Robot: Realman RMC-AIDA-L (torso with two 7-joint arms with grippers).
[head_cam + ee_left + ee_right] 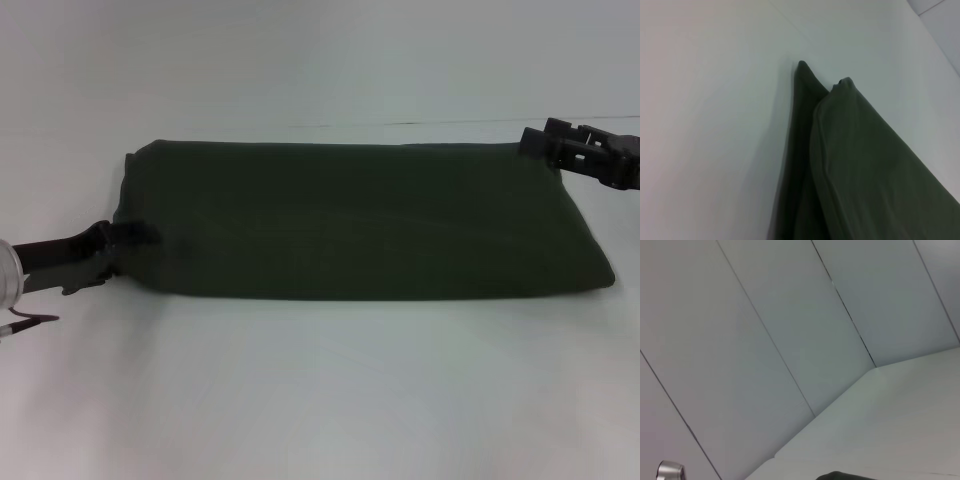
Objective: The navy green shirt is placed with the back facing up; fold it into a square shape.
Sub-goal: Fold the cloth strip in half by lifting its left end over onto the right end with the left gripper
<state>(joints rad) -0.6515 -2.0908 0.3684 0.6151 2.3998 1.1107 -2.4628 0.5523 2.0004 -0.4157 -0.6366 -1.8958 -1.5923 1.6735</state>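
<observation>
The navy green shirt (350, 225) lies on the white table as a long dark olive band, folded lengthwise, plain side up. My left gripper (128, 238) is at the shirt's left end, shut on the edge of the cloth. The left wrist view shows the shirt (865, 170) up close, with an upper layer lying over a lower layer that ends in a point. My right gripper (545, 143) is well above the shirt's back right corner. A sliver of the shirt (840, 476) shows in the right wrist view.
The white table (320, 400) stretches wide in front of the shirt and behind it. A pale panelled wall (765, 340) stands beyond the table's far edge. A small metal knob (670, 471) shows low on the wall.
</observation>
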